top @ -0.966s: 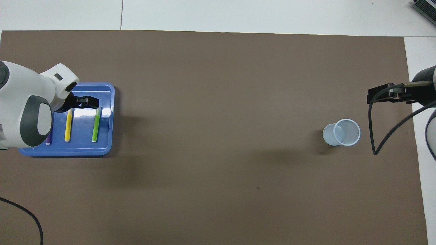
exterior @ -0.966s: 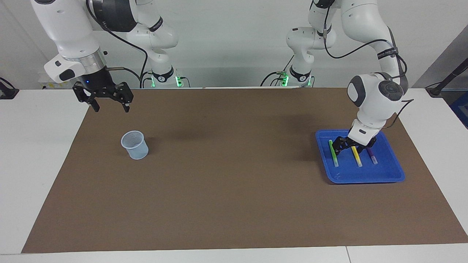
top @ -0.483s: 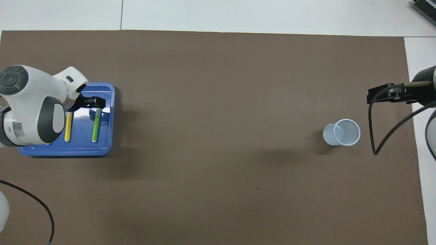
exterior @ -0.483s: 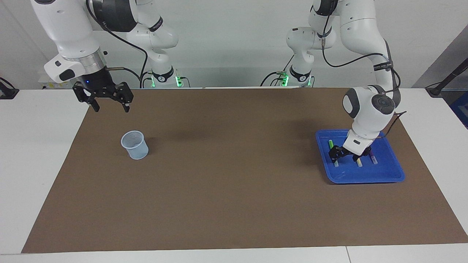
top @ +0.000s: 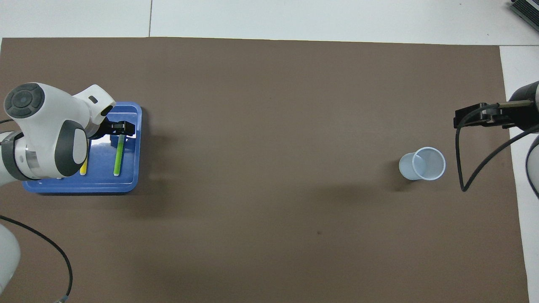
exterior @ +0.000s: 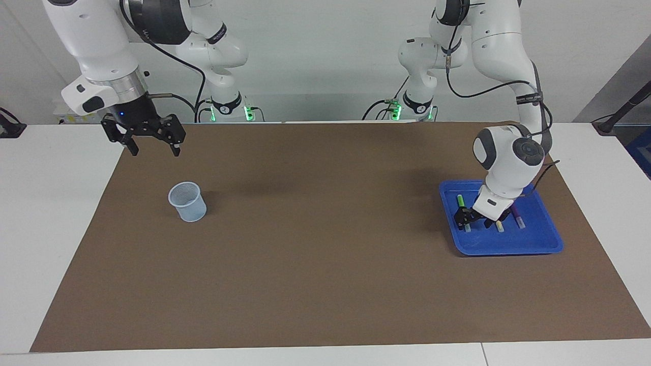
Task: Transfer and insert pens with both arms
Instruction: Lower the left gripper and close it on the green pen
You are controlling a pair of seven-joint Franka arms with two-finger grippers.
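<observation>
Look to the left arm's end of the desk (exterior: 325, 356), where the blue tray (exterior: 539, 244) rests on the brown mat (exterior: 325, 264); your left end effector (exterior: 475, 219) is down inside the tray, its fingers either side of the green pen (top: 118, 155) near that pen's end farther from the robots; the fingers have not closed on it and still stand apart. The green pen lies flat, pointing twelve to six in the overhead view; the yellow pen (top: 83, 169) lies beside it, mostly hidden under the wrist, and the purple pen (exterior: 517, 216) lies beside that one, toward the tray's edge at the left arm's end; all three are parallel.

Your right end effector (exterior: 152, 142) hangs in the air over the mat's edge at the right arm's end, fingers spread wide and holding nothing; that arm waits. In the overhead view the pale cup (top: 422, 163) stands upright on the mat at about seven o'clock from it, well apart from the tray.
</observation>
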